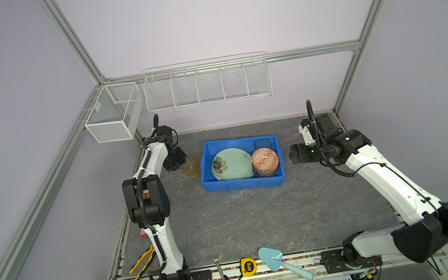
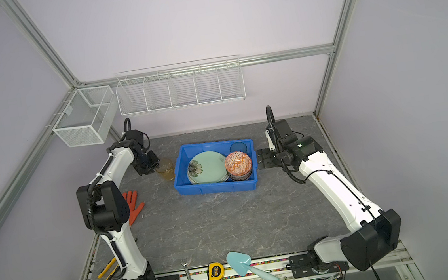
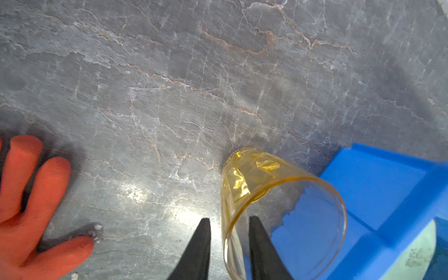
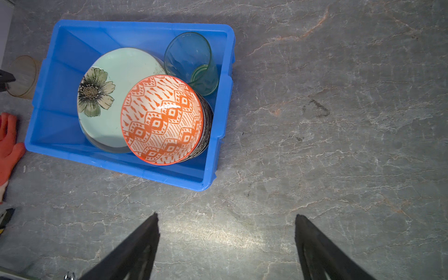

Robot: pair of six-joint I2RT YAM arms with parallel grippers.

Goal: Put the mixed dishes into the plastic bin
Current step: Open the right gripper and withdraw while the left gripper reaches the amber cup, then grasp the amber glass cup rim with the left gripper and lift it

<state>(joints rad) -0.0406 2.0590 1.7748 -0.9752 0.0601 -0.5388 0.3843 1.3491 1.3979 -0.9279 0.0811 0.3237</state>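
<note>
Grey marbled tabletop (image 1: 242, 218) bearing blue bin (image 1: 241, 186), amber cup (image 1: 190, 167), orange glove (image 2: 133, 204).

cups (image 4: 191, 60) x2; bin (image 4: 55, 80) x1

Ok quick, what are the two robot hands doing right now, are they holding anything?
Left gripper: jaws narrow, one on each side of the amber cup wall; cannot tell if they grip it.
Right gripper: open, holding nothing.

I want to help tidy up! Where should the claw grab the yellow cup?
Probably pinch the amber cup by its rim wall from above, one finger inside, one outside, on the side away from the blue bin: it stands upright, mouth open, beside it.
</note>
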